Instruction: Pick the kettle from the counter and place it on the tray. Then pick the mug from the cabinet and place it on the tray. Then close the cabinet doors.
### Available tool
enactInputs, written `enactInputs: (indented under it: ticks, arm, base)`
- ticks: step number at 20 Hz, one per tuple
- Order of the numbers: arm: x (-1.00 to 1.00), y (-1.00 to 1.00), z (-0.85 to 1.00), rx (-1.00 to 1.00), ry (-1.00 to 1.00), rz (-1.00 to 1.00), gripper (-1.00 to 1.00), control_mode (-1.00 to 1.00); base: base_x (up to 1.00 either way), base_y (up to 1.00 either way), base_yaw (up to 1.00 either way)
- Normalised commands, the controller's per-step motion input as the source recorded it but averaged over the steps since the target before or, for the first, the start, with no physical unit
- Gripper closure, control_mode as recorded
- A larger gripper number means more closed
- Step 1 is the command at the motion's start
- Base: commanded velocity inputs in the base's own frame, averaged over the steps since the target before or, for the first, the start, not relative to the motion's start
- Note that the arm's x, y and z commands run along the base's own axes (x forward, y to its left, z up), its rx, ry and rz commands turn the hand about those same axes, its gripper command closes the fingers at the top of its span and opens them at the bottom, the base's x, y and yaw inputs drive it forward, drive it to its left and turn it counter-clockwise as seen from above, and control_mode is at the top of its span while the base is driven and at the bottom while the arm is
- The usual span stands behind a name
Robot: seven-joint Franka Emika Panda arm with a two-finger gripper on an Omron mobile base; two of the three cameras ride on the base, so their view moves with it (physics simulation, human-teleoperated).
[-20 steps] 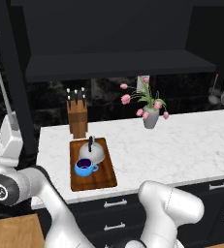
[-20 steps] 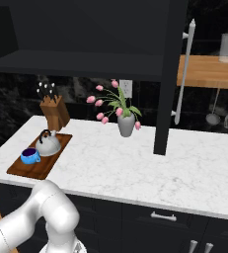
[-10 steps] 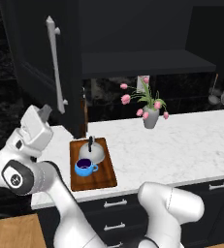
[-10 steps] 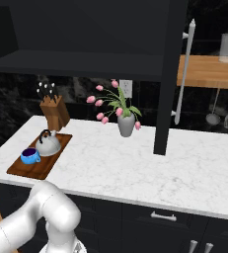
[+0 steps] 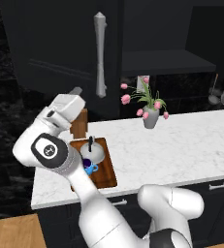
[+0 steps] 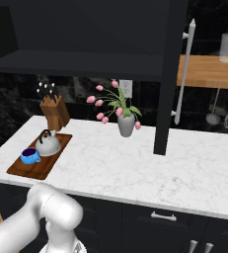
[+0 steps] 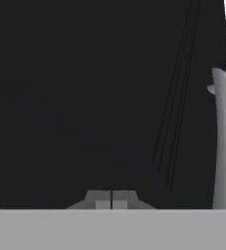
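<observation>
Black panelling of the left cabinet door point(image 5: 60, 48) faces the claw point(image 7: 111, 199), whose two tips sit pressed together with nothing between them, so the step in hand looks like shutting the doors by pushing. The kettle point(image 6: 48, 143) and the blue mug point(image 6: 30, 156) already sit on the wooden tray point(image 6: 24, 170) on the marble bench point(image 6: 150, 163), so only the doors seem left. To do this well, I would keep the closed claw flat against the panel, well out toward the long silver bar handle point(image 7: 224, 146) and away from the hinge, and sweep in an arc that follows the door's swing, easing off as it nears the frame so it does not bounce back. The elbow hangs close above the tray in the left base view, so it should be kept clear of the kettle's black arched handle. The right door point(image 6: 167, 74) stands edge-on in the right base view, still swung out over the bench beside the tulip vase point(image 6: 126, 125), and will need its own push. Both doors are large, matt black and panelled, each with a vertical silver bar point(image 6: 184, 69).
</observation>
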Motion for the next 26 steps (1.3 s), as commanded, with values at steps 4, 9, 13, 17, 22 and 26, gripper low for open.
enactInputs:
  ticks: [4,9,13,17,22,26]
  arm:
    - [0.80,-0.82,0.40,0.03,0.41,0.10,1.00,-1.00]
    - [0.64,-0.82,0.37,0.01,0.36,0.09,1.00,-1.00]
    - [0.76,-0.86,0.11,0.14,0.28,0.18,1.00,-1.00]
    - [0.84,-0.84,0.00,0.08,0.21,0.23,1.00,-1.00]
    - [1.00,-0.71,0.00,0.01,0.24,0.21,1.00,-1.00]
    - [1.00,-0.55,0.00,0.07,0.11,0.29,1.00,-1.00]
  base:
    - [0.00,0.00,0.00]
    - [0.00,0.00,0.00]
    - [0.00,0.00,0.00]
    - [0.00,0.00,0.00]
    - [0.00,0.00,0.00]
    - [0.00,0.00,0.00]
